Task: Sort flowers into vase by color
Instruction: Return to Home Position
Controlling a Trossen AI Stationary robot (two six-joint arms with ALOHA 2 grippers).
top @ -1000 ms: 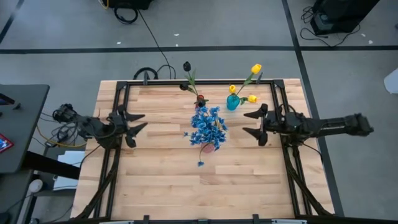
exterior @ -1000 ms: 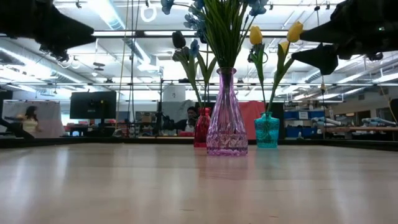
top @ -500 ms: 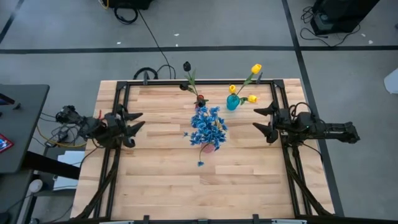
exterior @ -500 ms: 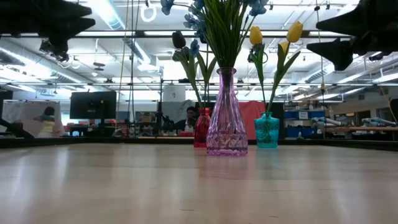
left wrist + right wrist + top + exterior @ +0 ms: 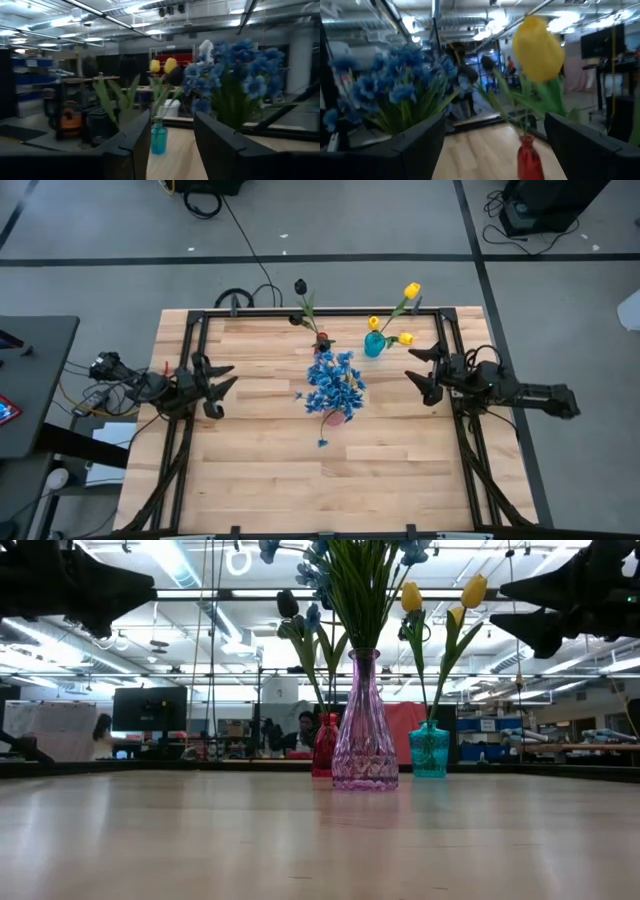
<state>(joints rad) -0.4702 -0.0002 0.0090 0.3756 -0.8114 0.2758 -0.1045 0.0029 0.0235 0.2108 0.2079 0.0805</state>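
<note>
Three vases stand near the table's middle. A pink glass vase (image 5: 364, 730) holds the bushy blue flowers (image 5: 335, 380). Behind it, a small red vase (image 5: 325, 745) holds dark blooms (image 5: 300, 286), and a teal vase (image 5: 375, 344) holds yellow tulips (image 5: 411, 290). My left gripper (image 5: 230, 376) hovers open above the table's left side, pointing toward the vases, with nothing between its fingers (image 5: 135, 137). My right gripper (image 5: 408, 365) hovers open at the right side, facing the vases, and is also empty.
A black frame rail (image 5: 320, 312) runs along the table's far edge and down both sides under the arms. Bare wood (image 5: 330, 480) lies between the pink vase and the near edge. A person (image 5: 306, 728) shows in the room beyond the table.
My right gripper has drawn back from the vases toward the table's right edge, staying open. My left gripper has stayed at about the same height and turned a little. The vases and flowers have not moved.
</note>
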